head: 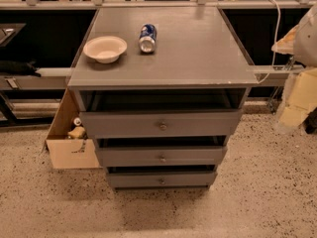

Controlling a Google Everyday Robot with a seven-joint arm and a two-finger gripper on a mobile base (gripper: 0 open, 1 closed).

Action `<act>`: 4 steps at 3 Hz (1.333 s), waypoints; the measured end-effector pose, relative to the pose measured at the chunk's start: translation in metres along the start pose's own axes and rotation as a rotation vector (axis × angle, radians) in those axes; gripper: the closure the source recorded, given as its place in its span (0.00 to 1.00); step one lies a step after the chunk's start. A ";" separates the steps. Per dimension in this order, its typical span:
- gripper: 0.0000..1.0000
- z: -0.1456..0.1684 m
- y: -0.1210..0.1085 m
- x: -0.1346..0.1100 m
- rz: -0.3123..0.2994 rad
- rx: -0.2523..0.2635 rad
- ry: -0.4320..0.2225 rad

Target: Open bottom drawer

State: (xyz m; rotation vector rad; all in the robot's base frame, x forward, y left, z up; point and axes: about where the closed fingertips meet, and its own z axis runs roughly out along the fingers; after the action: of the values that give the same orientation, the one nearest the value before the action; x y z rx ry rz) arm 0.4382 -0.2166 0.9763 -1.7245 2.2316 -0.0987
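The grey cabinet point(163, 78) stands in the middle of the camera view with three drawers stacked in its front. The bottom drawer point(133, 179) is the lowest and slimmest front, just above the floor, with a small round metal knob point(161, 181) at its centre. A dark gap shows above it. The middle drawer point(129, 156) and the taller top drawer point(119, 124) carry the same kind of knob. My gripper point(297, 103) shows only as a pale blurred shape at the right edge, well to the right of the cabinet and away from the drawers, touching none of them.
A white bowl point(105, 48) and a blue drink can point(147, 37) lying on its side rest on the cabinet top. An open cardboard box point(69, 148) with small items stands on the floor against the cabinet's left side. Speckled floor lies in front. Dark shelving runs behind.
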 end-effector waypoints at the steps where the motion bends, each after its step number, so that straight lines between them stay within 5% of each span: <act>1: 0.00 0.000 0.000 0.000 0.000 0.000 0.000; 2: 0.00 0.025 0.007 -0.011 -0.044 -0.023 0.006; 4: 0.00 0.107 0.044 -0.031 -0.177 -0.175 -0.059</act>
State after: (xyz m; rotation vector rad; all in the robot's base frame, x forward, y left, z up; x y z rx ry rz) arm 0.4346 -0.1605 0.8707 -1.9873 2.0962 0.1093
